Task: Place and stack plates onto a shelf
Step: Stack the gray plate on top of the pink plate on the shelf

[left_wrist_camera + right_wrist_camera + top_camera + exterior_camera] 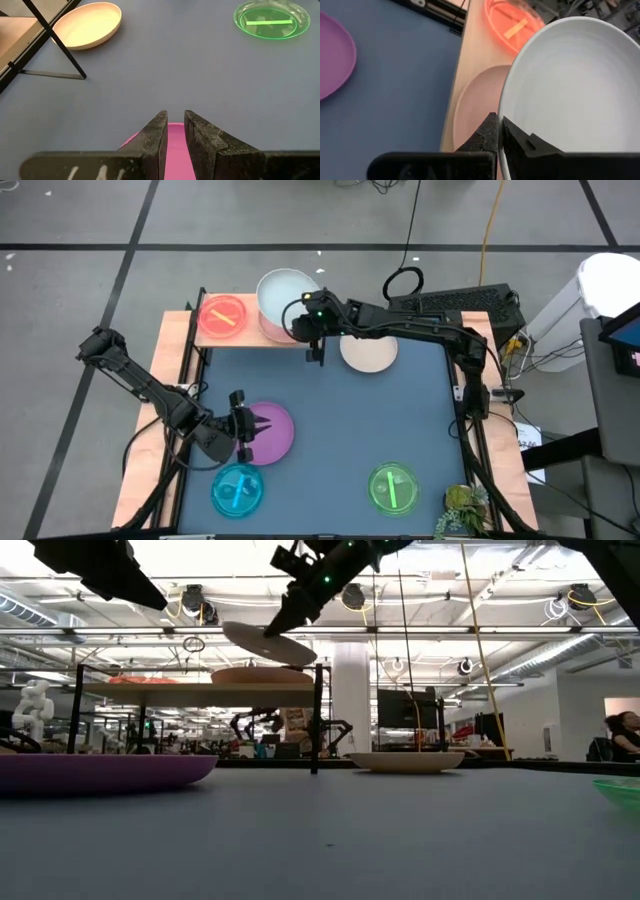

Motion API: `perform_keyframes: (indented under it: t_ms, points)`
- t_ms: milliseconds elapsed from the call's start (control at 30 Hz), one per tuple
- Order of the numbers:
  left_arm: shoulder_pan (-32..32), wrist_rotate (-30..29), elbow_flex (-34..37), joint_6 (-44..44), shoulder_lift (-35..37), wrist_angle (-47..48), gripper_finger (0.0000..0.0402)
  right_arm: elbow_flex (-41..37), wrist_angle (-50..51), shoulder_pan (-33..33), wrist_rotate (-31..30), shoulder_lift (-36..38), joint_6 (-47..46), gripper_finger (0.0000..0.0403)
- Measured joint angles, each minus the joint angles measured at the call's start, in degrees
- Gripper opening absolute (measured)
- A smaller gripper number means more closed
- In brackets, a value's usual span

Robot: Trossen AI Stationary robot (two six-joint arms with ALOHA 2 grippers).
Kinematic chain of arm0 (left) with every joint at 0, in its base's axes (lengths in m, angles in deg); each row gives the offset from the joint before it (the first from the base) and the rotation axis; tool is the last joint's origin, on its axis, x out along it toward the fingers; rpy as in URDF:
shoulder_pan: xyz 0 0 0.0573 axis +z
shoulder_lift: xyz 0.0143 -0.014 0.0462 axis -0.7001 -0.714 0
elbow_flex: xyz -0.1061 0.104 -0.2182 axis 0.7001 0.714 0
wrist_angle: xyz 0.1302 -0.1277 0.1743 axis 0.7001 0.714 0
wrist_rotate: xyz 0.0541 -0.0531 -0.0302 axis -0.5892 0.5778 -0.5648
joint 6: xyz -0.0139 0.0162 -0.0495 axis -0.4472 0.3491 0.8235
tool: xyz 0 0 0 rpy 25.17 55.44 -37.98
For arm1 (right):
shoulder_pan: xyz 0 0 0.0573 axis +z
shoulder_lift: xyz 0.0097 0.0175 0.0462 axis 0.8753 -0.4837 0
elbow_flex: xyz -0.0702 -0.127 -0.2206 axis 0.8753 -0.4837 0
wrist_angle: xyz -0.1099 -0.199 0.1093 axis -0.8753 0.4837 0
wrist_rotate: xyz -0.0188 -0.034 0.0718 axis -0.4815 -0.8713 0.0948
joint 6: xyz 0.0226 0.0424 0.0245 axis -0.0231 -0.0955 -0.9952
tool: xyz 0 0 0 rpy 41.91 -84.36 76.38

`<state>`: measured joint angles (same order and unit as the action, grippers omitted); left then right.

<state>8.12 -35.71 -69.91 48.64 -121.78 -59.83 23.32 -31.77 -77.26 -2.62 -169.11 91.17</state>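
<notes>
Above the shelf (250,332), the right gripper (305,323) pinches the white plate (283,298), which hides most of a pink plate (477,107). The left gripper (243,427) hovers over the purple plate (272,430), only its far part visible in the wrist view.

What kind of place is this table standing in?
Probably a large robotics lab or open workshop. The low view looks past the table into a wide hall with exposed ceiling pipes, more robot arms on benches, and a person seated at the far right.

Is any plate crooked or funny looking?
Yes. The white plate hangs tilted in the air above the shelf, pinched at its rim by the right gripper, over the pink plate. It isn't set down yet.
</notes>
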Motion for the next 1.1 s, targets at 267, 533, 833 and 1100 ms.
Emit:
perform_keyframes:
  t_ms: [267, 533, 833, 1100]
  points:
    - [0.0, 0.0, 0.0, -0.1, 0.0, -0.4, 0.0072, 0.0, 1.0, 0.0, 0.7, -0.7, 0.6, 0.0]
    - [0.0, 0.3, 0.0, -0.1, 0.0, -0.5, 0.0072, 0.0, 1.2, -0.1, 2.9, -1.1, 1.2, 0.0]
    - [0.0, 0.3, 0.0, 0.0, 0.0, -0.6, 0.0072, -1.8, 1.3, -0.2, 2.9, -1.1, 1.6, 0.0002]
    - [0.0, 0.3, 0.0, 0.0, 0.0, -0.6, 0.0072, -3.1, 0.4, -0.2, 2.9, -1.1, 4.2, 0.0003]
